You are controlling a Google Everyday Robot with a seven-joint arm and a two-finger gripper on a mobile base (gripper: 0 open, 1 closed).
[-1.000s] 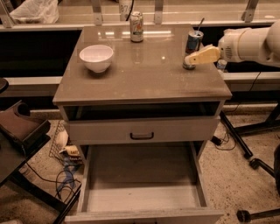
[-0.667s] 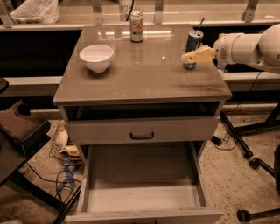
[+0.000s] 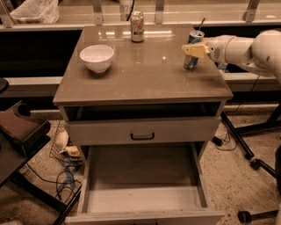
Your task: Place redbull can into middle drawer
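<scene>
- On the cabinet top, toward its back corner at the picture's right: redbull can, upright, base flat on the surface, silver lid showing.
- Across the can's upper half: gripper, pale yellow, level with the upper label and covering a band of it.
- Reaches in from the picture's right on a thick white arm, held roughly level above the cabinet's right edge.
- Cannot tell whether open or clamped on the can; overlaps it in this view, with contact not readable.
- Low at the cabinet's front: middle drawer, standing well out, flat pale floor in full view, low walls on either side, front wall nearest the camera.
- Lies well apart from the can and far below it.
- Just above that drawer: closed drawer front with a small black handle; higher again, an open dark slot right under the top.
- On the top's left side: white bowl, upright, well apart from the redbull can.
- At the back edge, near the middle: green-and-orange can, upright, apart from both bowl and redbull can.
- Left of the cabinet, on the floor: tangle of cables beside a dark chair.
- Behind, at top left: crumpled plastic bag.
</scene>
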